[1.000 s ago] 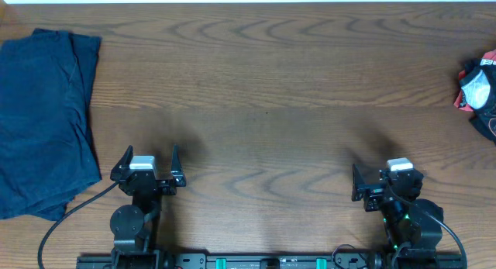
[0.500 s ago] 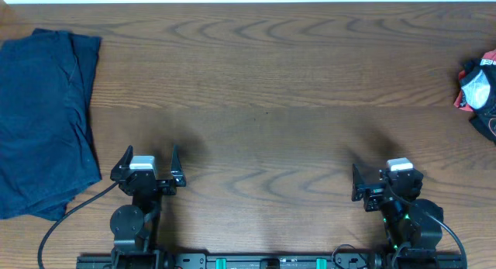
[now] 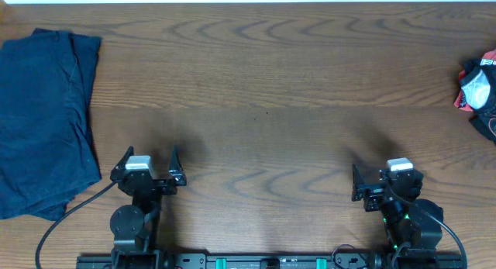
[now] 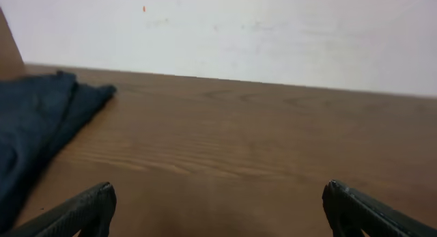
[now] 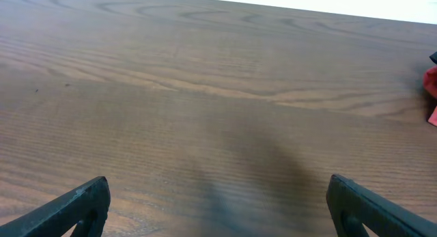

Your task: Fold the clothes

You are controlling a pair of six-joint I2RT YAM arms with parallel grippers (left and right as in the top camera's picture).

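The dark navy clothes [image 3: 43, 118] lie in a flat pile at the far left of the wooden table, reaching the left edge; they also show at the left of the left wrist view [image 4: 34, 128]. My left gripper [image 3: 149, 162] is open and empty near the front edge, to the right of the pile and apart from it; its fingertips show in the left wrist view [image 4: 218, 203]. My right gripper [image 3: 385, 174] is open and empty at the front right, over bare wood, and shows in the right wrist view [image 5: 218, 199].
A red, black and white crumpled item [image 3: 479, 89] lies at the far right edge of the table; a bit of it shows in the right wrist view [image 5: 431, 83]. A pale wall [image 4: 239, 32] runs behind the table's far edge.
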